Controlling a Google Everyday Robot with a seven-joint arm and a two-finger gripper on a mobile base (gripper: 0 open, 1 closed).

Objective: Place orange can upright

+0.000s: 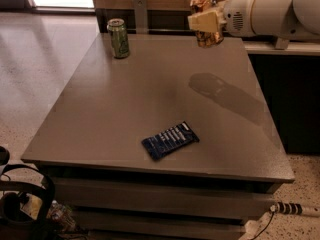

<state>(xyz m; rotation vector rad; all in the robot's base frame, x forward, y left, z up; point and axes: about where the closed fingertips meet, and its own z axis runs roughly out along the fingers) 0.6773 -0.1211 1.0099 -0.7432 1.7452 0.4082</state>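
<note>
Gripper (206, 22): mine, held in the air over the far right part of the table (100, 119), with my arm (270, 11) reaching in from the right.
Fingers: clamped across the middle of the orange can (202, 1).
Orange can: in my grasp, clear of the tabletop, roughly upright with a slight tilt.
Shadow (215, 86): on the surface below and nearer the front.
Green can (118, 38): upright near the far left corner, well apart from me.
Blue packet (170, 140): lying flat near the front edge.
</note>
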